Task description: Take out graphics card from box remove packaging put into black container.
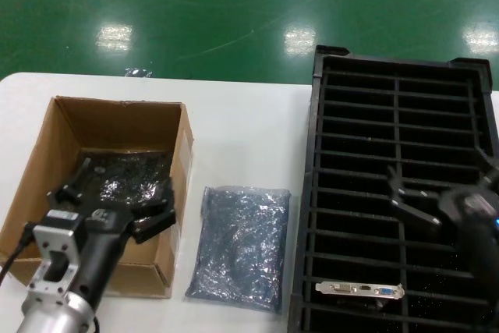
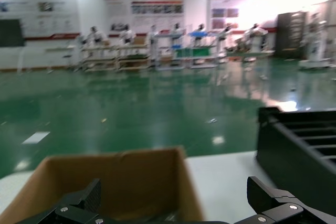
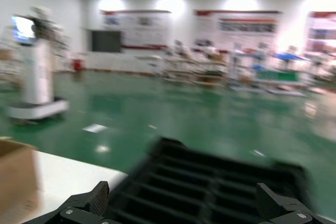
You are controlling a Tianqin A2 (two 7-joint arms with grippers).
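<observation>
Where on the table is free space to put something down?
The widest bare patch is the white table beyond the packaging, between the box and the black container. Narrow strips flank the packaging. The box corner is crowded by the left gripper.

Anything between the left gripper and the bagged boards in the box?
Nothing visible. The left gripper hangs open over the box, directly above the dark bagged boards on its floor. The box has no flaps across its top, and the empty bag lies outside on the table.
</observation>
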